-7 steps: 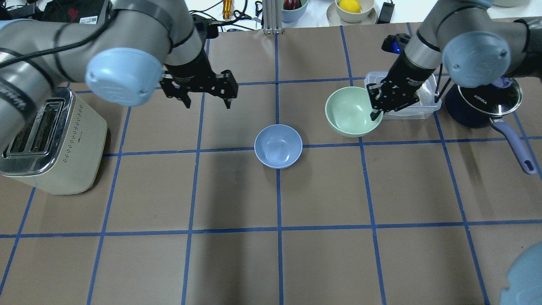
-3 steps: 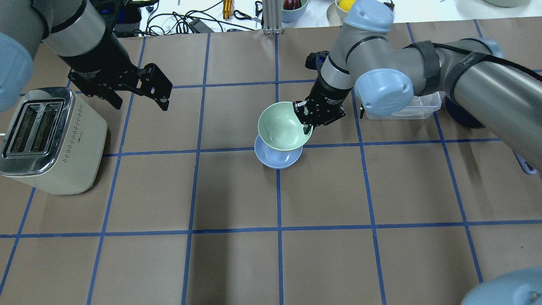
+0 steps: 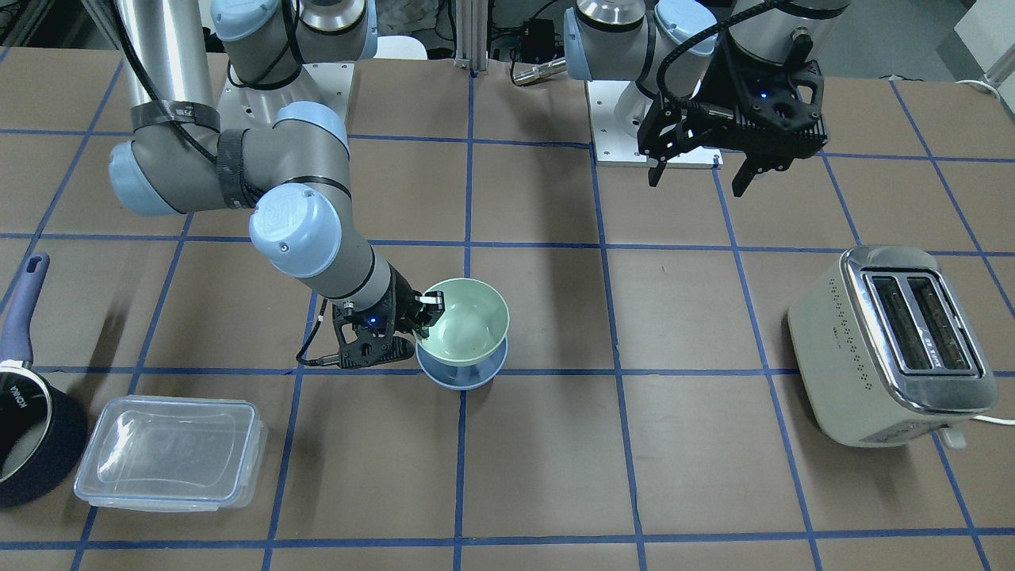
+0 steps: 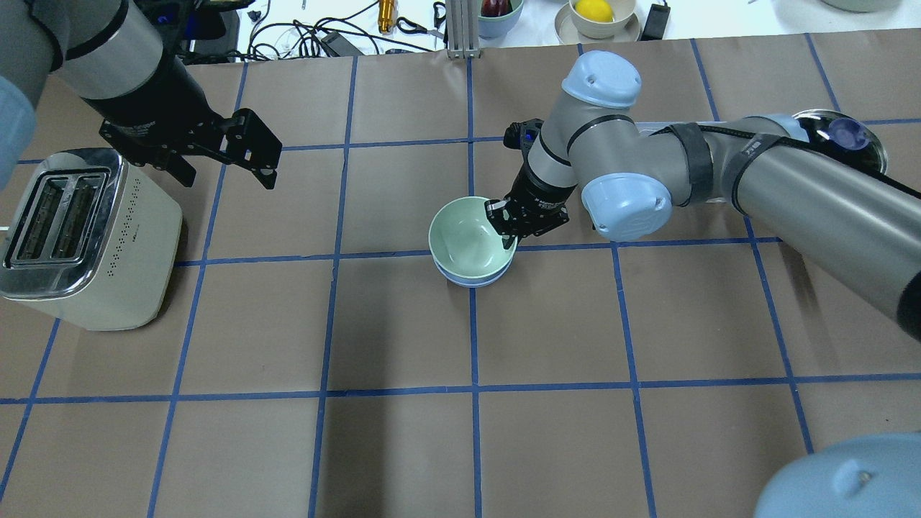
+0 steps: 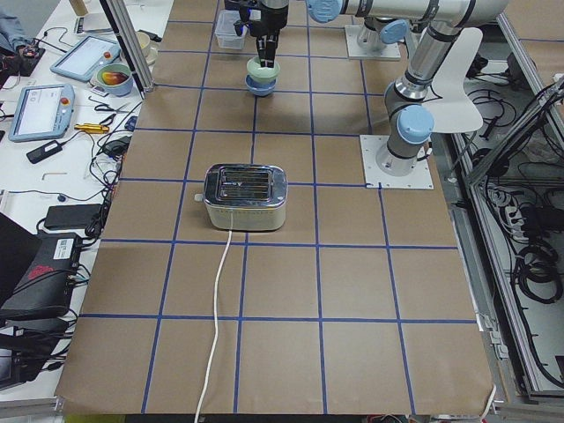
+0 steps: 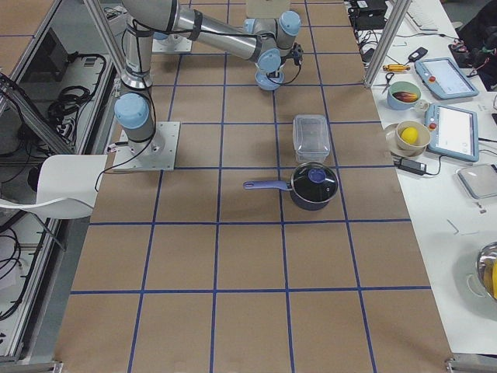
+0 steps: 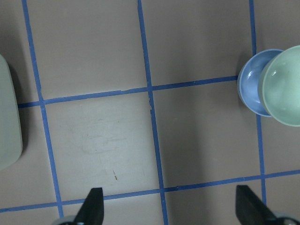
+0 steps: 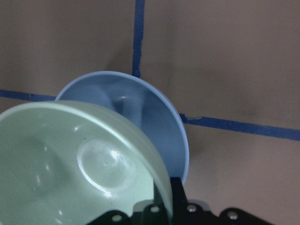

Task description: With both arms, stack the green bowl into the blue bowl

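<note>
While our right gripper (image 4: 506,232) pinches the rim of the green bowl (image 4: 464,232), we see that bowl lower and more squarely over the blue bowl (image 4: 475,280) at frame centre than before. Our left gripper (image 4: 229,176), spread wide, has edged further toward the upper left.

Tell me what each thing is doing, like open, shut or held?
green bowl, held by its rim, low over the blue bowl
blue bowl, upright, underneath
right gripper, shut on the green bowl's rim
left gripper, open and empty, up in the air
toaster, upright, nothing in its slots
clear box, lid on
saucepan, lid on
</note>
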